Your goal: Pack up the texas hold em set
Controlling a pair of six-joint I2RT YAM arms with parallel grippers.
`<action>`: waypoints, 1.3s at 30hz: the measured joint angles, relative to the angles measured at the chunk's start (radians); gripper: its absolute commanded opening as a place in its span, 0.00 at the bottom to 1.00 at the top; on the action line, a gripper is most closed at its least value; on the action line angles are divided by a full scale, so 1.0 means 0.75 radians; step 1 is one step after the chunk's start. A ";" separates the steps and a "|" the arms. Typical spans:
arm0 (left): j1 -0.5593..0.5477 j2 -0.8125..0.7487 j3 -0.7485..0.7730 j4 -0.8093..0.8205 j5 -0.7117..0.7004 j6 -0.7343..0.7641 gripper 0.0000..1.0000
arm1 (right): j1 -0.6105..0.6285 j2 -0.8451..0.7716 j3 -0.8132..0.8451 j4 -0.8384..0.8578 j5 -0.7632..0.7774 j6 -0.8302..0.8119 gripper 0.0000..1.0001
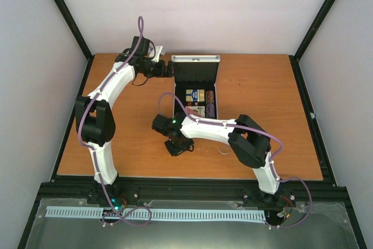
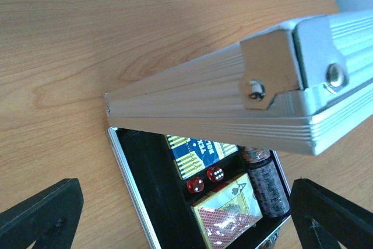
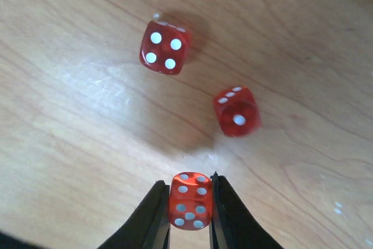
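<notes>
The silver case (image 1: 195,94) lies open at the table's far middle, its lid (image 1: 196,59) raised. In the left wrist view the lid (image 2: 233,109) hangs over the black tray, which holds a blue card deck (image 2: 201,153), a red-backed deck (image 2: 228,218), two red dice (image 2: 205,179) and a chip stack (image 2: 269,183). My left gripper (image 1: 168,69) is open beside the lid's left edge, with nothing between its fingers (image 2: 41,214). My right gripper (image 1: 178,147) is shut on a red die (image 3: 190,200) just above the table. Two more red dice (image 3: 164,46) (image 3: 236,111) lie ahead of it.
The wooden table (image 1: 262,115) is bounded by black frame posts at the sides and a black rail along the near edge. A faint clear round thing (image 1: 223,151) seems to lie by the right forearm.
</notes>
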 measured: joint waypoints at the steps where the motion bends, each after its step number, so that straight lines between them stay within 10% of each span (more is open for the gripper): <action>1: 0.000 -0.001 0.000 0.000 0.000 0.000 1.00 | -0.001 -0.011 0.017 -0.026 0.011 -0.004 0.08; 10: 0.000 -0.032 0.000 0.000 0.001 0.000 1.00 | -0.221 -0.248 0.099 -0.113 0.098 -0.076 0.07; 19: 0.000 -0.039 0.000 0.001 0.006 -0.001 1.00 | -0.561 -0.053 0.293 0.006 0.202 -0.260 0.04; 39: 0.000 -0.038 0.000 -0.001 0.005 -0.001 1.00 | -0.673 0.184 0.349 0.191 0.214 -0.402 0.04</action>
